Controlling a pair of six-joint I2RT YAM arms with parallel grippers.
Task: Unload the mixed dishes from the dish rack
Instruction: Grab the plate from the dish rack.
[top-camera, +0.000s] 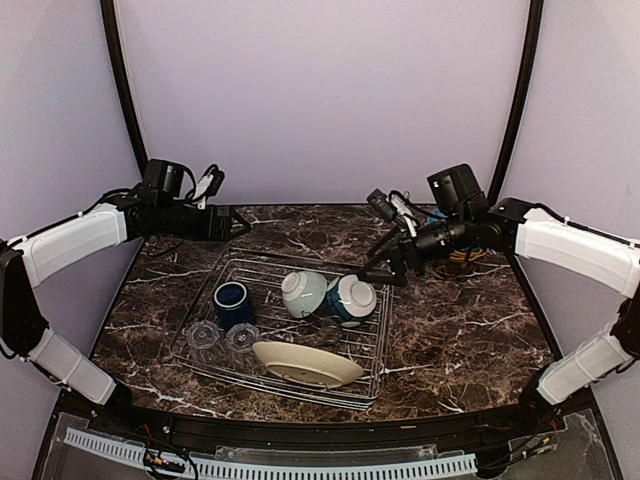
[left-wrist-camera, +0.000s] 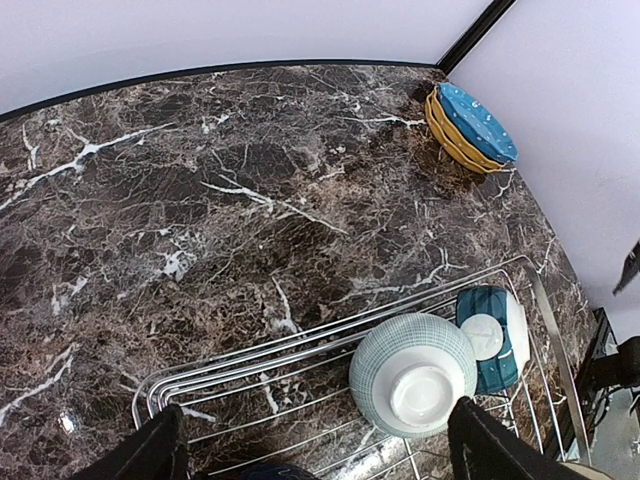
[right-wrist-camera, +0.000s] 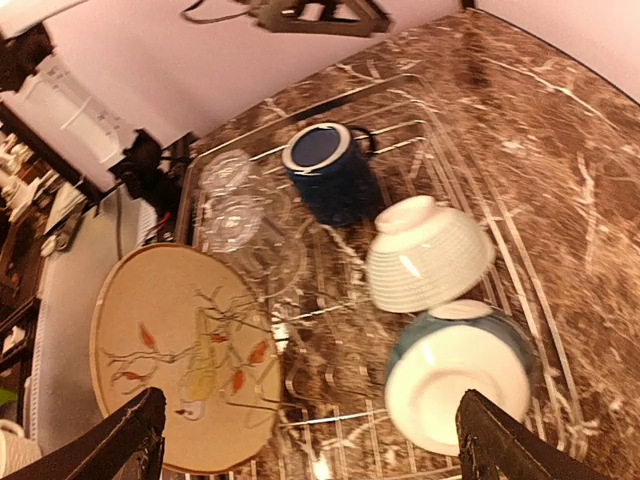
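Note:
The silver wire dish rack (top-camera: 383, 335) lies mid-table. In it are a dark blue mug (top-camera: 232, 303), two clear glasses (top-camera: 203, 335) (top-camera: 242, 338), a cream plate (top-camera: 305, 363), a pale ribbed bowl (top-camera: 303, 293) and a teal bowl (top-camera: 350, 299), both bowls tipped over. A stack of blue and yellow plates lies on the table at the back right, outside the rack. My left gripper (top-camera: 236, 224) is open and empty, high over the rack's back left corner. My right gripper (top-camera: 382, 263) is open and empty, just above the teal bowl (right-wrist-camera: 455, 375).
The right wrist view shows the plate (right-wrist-camera: 180, 360), mug (right-wrist-camera: 325, 170), glasses (right-wrist-camera: 235, 200) and pale bowl (right-wrist-camera: 425, 255) inside the rack (right-wrist-camera: 440, 130). Dark marble table (top-camera: 470, 330) surrounds the rack. Cables hang near both wrists.

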